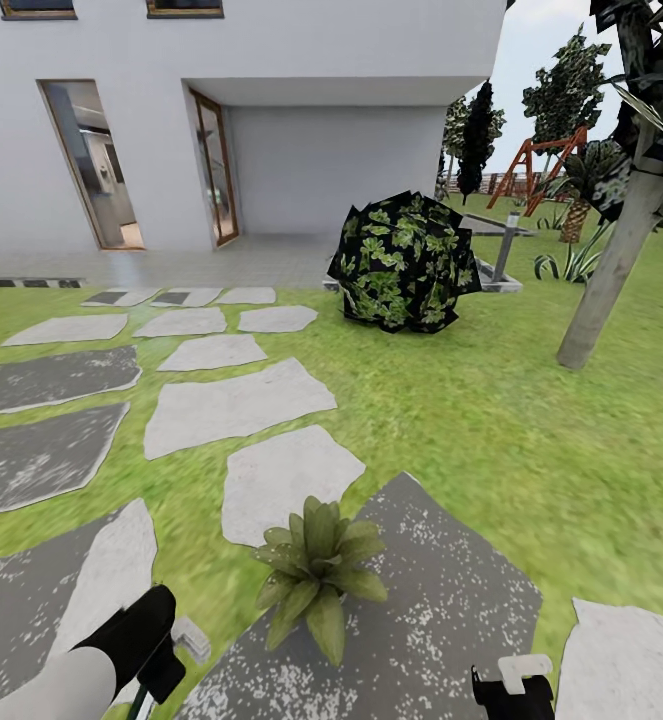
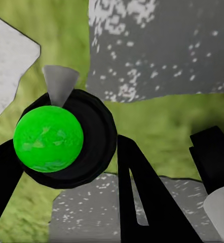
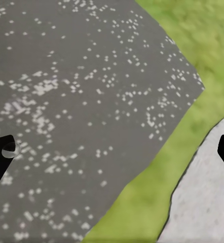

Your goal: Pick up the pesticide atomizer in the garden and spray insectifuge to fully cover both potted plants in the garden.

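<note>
Atomizer (image 2: 48, 137) sat clamped in our left gripper (image 2: 66, 167), nozzle aimed beside the near potted plant (image 1: 316, 570) for spraying; right gripper (image 3: 112, 152) hung spread, empty, above paving.

stepping stones (image 1: 236, 405): rough speckled stone | pesticide atomizer (image 2: 48, 139): perhaps glossy plastic

Home garden: lawn (image 1: 491, 420), stepping stones (image 1: 233, 405)

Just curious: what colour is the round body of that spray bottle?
Bright green, clearest in the left wrist view: pesticide atomizer.
</note>
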{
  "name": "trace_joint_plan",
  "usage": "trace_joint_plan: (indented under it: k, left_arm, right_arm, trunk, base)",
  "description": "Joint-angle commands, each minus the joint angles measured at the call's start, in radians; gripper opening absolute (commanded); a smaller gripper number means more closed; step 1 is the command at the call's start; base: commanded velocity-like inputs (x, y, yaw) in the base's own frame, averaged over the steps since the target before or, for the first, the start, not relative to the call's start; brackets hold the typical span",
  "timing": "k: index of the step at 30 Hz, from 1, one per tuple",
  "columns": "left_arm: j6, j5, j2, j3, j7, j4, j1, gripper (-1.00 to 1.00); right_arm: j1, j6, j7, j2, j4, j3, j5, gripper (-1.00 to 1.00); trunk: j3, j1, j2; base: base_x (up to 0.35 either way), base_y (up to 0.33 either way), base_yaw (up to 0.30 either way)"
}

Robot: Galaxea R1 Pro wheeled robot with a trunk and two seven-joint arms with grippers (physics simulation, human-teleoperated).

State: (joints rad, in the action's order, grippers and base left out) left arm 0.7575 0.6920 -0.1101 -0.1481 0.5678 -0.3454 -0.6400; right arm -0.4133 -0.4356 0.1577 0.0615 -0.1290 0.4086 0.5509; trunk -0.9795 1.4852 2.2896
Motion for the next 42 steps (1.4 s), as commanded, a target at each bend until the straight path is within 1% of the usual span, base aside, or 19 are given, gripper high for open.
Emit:
trace_joint_plan:
  k: [1, 7, 13, 20, 31, 35, 42]
  left_arm:
    - [0.0, 0.009, 0.001, -0.003, 0.009, 0.006, 0.0, -1.0]
    - [-0.003, 0.006, 0.004, 0.0, 0.005, 0.006, 0.0, -1.0]
    - [-0.003, 0.006, 0.006, 0.002, 0.004, 0.0, 0.0, -1.0]
    - [-0.004, 0.005, 0.007, 0.001, 0.004, -0.001, 0.0, -1.0]
    - [-0.006, 0.004, 0.009, 0.004, 0.004, -0.003, 0.0, -1.0]
    - [-0.006, 0.004, 0.009, 0.005, 0.004, -0.004, 0.0, -1.0]
    - [-0.007, 0.005, 0.006, 0.002, 0.005, 0.008, 0.0, -1.0]
  right_arm:
    - [-0.001, -0.003, 0.005, 0.0, 0.002, 0.006, 0.011, 1.0]
    - [-0.001, -0.003, 0.005, 0.0, 0.002, 0.006, 0.011, 1.0]
    - [-0.001, -0.003, 0.005, 0.0, 0.002, 0.006, 0.011, 1.0]
    - [-0.001, -0.003, 0.005, 0.0, 0.002, 0.006, 0.011, 1.0]
    - [-0.001, -0.003, 0.005, 0.0, 0.002, 0.006, 0.011, 1.0]
    - [-0.001, -0.003, 0.005, 0.0, 0.002, 0.006, 0.011, 1.0]
    - [-0.001, -0.003, 0.005, 0.0, 0.002, 0.006, 0.011, 1.0]
  trunk:
    - [-0.001, 0.0, 0.0]
    - [-0.001, 0.0, 0.0]
    - [-0.001, 0.0, 0.0]
    - [-0.001, 0.0, 0.0]
    - [-0.001, 0.0, 0.0]
    - [-0.001, 0.0, 0.0]
    - [-0.001, 0.0, 0.0]
  base:
    - [0.0, 0.0, 0.112]
    - [0.0, 0.0, 0.235]
    - [0.007, -0.014, 0.049]
    - [0.089, -0.227, 0.001]
    - [-0.038, -0.271, 0.01]
    - [0.103, -0.238, 0.22]
    - [0.015, -0.02, 0.264]
